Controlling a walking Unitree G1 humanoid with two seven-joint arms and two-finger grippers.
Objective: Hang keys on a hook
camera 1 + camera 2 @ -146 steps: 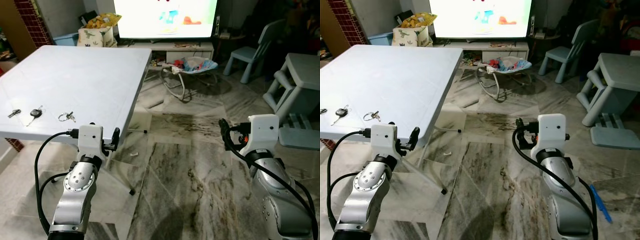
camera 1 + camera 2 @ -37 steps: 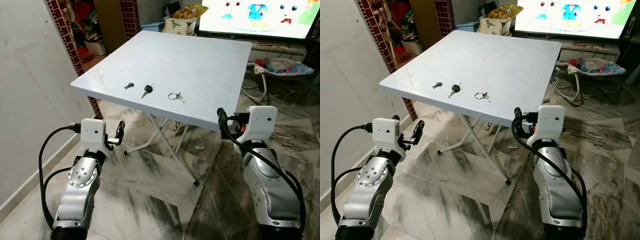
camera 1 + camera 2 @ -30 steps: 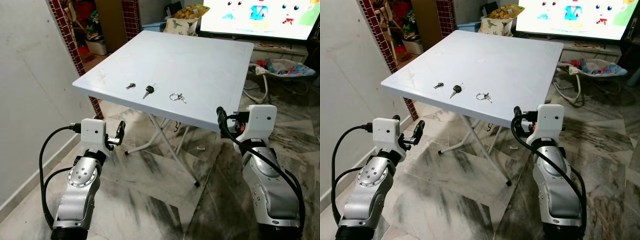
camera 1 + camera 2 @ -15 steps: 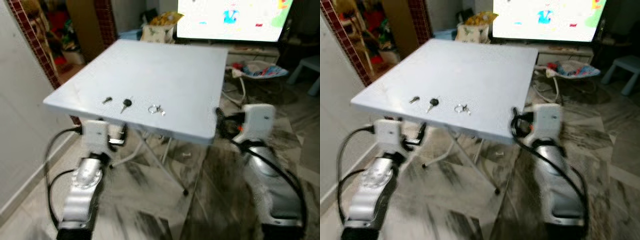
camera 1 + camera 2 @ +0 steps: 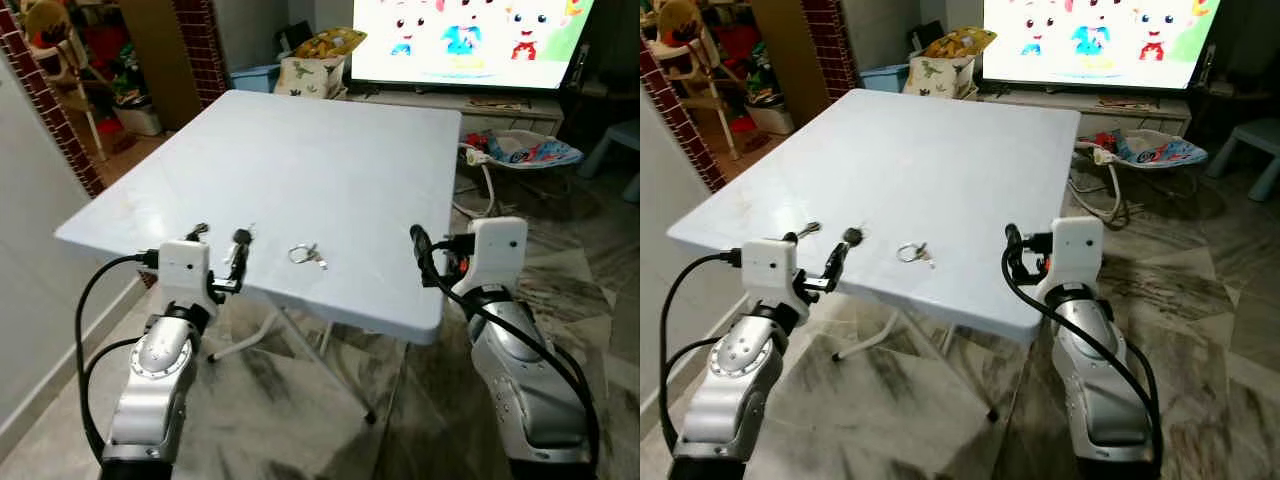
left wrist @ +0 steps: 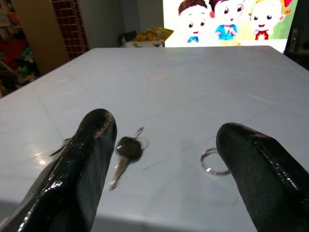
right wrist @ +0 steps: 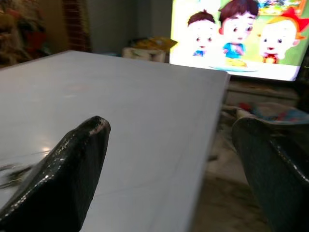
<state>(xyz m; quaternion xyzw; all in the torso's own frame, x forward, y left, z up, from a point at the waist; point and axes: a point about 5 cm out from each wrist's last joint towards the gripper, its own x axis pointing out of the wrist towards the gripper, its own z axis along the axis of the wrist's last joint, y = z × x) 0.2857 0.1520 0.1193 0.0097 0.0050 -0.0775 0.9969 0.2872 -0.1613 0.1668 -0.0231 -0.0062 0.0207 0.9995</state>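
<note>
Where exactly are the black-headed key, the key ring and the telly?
black-headed key (image 6: 127, 147): left wrist view, on its dark head.
key ring (image 5: 300, 254): left eye view, on the metal loop.
television (image 5: 1090, 40): right eye view, on the lit screen.

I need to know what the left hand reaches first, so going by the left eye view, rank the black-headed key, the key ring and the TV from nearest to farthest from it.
1. Black-headed key, just beyond the left hand.
2. Key ring, further to its right on the table.
3. TV, far past the table's back edge.

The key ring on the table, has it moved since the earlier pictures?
No. The key ring lies right of the black key as before; the camera moved.
</note>
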